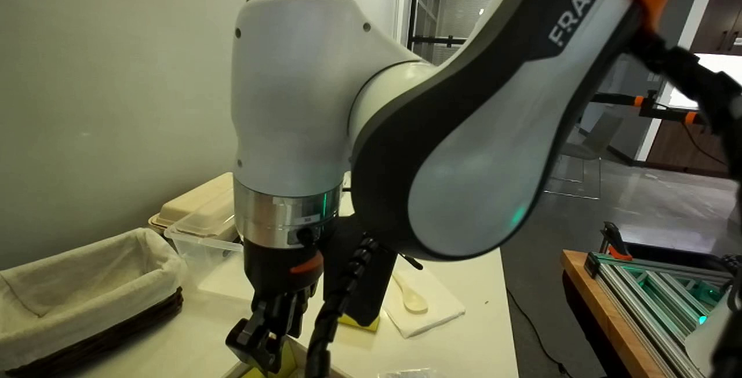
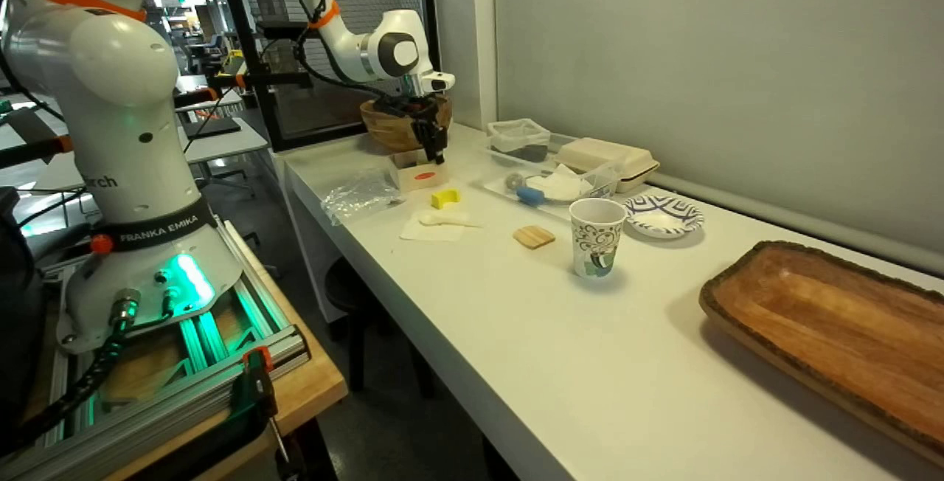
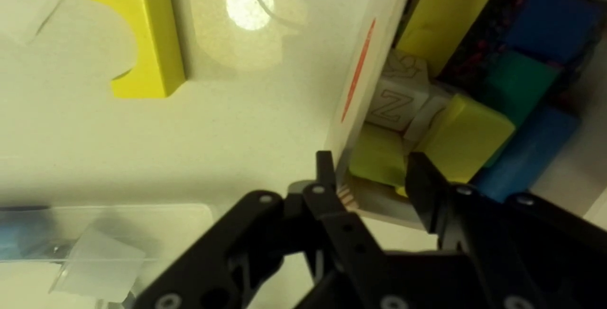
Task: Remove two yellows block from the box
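Fingers (image 3: 429, 195) parted, empty, over the box (image 3: 383, 29) corner, presumably to straddle the yellow block (image 3: 377, 157) beneath. Notched yellow block (image 3: 163, 39) well aside: probably one already out.

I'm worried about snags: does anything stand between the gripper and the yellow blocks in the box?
Apparently yes: in the wrist view, a wall of the box runs between one of the fingers and the nearest yellow block. I can't tell whether that finger clears it.
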Motion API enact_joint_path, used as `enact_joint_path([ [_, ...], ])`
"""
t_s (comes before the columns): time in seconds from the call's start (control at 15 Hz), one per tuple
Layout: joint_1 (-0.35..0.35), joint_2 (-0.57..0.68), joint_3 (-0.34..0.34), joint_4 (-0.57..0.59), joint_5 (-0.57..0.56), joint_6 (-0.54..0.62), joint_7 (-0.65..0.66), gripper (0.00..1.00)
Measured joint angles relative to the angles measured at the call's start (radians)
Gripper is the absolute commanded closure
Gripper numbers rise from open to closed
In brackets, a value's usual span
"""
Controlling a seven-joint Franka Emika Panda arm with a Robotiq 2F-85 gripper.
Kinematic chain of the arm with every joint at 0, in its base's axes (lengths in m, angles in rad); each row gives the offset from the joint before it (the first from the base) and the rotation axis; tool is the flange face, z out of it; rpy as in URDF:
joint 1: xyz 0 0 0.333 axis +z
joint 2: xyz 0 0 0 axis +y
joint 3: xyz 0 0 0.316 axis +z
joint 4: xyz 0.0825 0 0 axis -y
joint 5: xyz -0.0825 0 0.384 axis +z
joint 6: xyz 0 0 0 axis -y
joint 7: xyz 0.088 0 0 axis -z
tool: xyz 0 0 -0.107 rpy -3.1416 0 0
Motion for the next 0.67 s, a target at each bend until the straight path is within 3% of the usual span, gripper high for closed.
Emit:
enact_joint_path([
  [0.67, 0.001, -0.001, 0.003, 0.002, 0.0, 0.0, 0.0, 0.54],
])
